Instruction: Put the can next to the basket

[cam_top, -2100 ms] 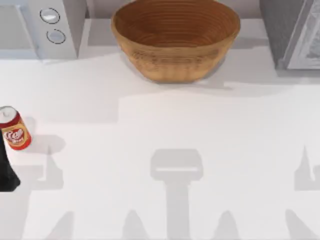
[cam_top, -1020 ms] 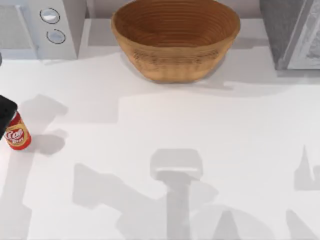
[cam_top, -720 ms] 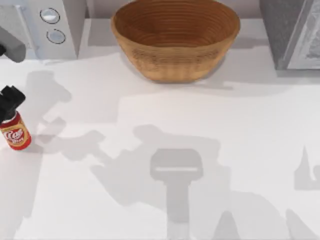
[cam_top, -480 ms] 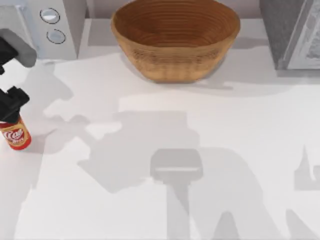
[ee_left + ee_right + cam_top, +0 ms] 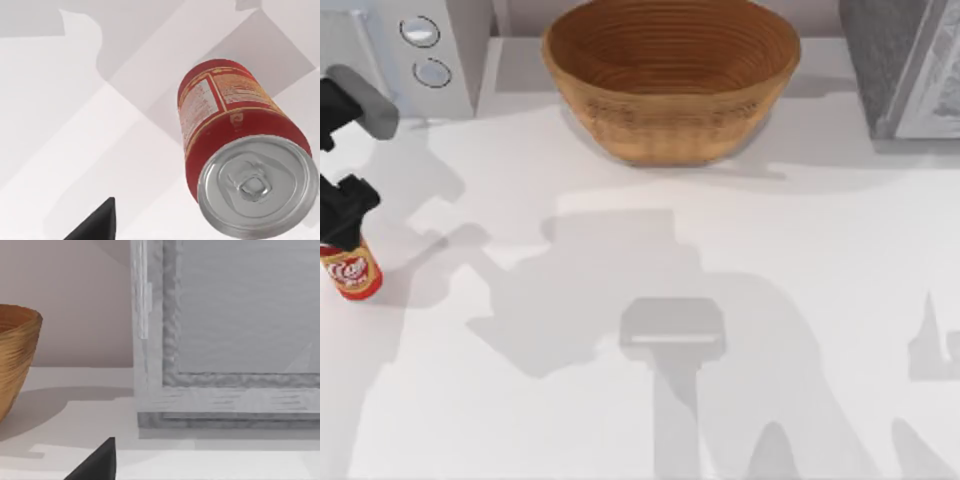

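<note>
A flat white table (image 5: 740,300) with soft grey shadows on it holds a white box with two round knobs (image 5: 430,55) at the back left, a grey box with a pale frame (image 5: 905,65) at the back right, and a pale pink wall (image 5: 65,300) behind. The small red drink can with a yellow-orange label and silver top (image 5: 349,270) stands straight up, top to the sky, at the table's far left edge, well apart from the big round tan-brown wicker basket (image 5: 670,80) at the back middle. My left gripper (image 5: 342,205) hangs just over the can's top, and I cannot tell how wide it is, while a dark fingertip (image 5: 97,462) of my right arm shows near the grey box.
</note>
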You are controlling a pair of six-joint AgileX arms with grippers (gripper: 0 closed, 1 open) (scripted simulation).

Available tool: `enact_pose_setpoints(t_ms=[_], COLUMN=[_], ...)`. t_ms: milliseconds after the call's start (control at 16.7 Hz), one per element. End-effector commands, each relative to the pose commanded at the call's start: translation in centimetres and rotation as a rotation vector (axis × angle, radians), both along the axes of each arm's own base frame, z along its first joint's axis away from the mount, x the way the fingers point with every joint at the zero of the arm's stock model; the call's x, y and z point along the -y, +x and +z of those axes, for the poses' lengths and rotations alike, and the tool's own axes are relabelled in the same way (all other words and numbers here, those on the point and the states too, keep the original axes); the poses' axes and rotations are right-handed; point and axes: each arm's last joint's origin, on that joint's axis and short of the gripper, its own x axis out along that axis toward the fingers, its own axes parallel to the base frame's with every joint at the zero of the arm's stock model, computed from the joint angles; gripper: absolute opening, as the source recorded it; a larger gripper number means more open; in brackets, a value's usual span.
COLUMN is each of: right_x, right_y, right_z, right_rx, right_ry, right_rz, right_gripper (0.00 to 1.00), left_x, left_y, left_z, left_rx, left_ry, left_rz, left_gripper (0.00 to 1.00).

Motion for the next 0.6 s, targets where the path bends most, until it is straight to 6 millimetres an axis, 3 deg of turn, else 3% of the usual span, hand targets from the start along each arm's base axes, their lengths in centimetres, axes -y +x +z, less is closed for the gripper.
enact_pose_setpoints(t_ms=[180,480,600], right_x=[0.0,0.0,0.0], right_y=[0.0,0.0,0.0], right_z=[0.0,0.0,0.0], right_rx=[0.0,0.0,0.0], right_ry=[0.0,0.0,0.0], right_rz=[0.0,0.0,0.0], right_gripper=[1.0,1.0,1.0], left_x=[0.0,-0.1,-0.1], left_y=[0.0,0.1,0.1], left_z=[-1.2,-5.6,-6.0], left_rx=[-0.004,0.002,-0.002], left_ry=[0.0,0.0,0.0], left_rz=[0.002,0.002,0.002], left_gripper=[1.0,1.0,1.0])
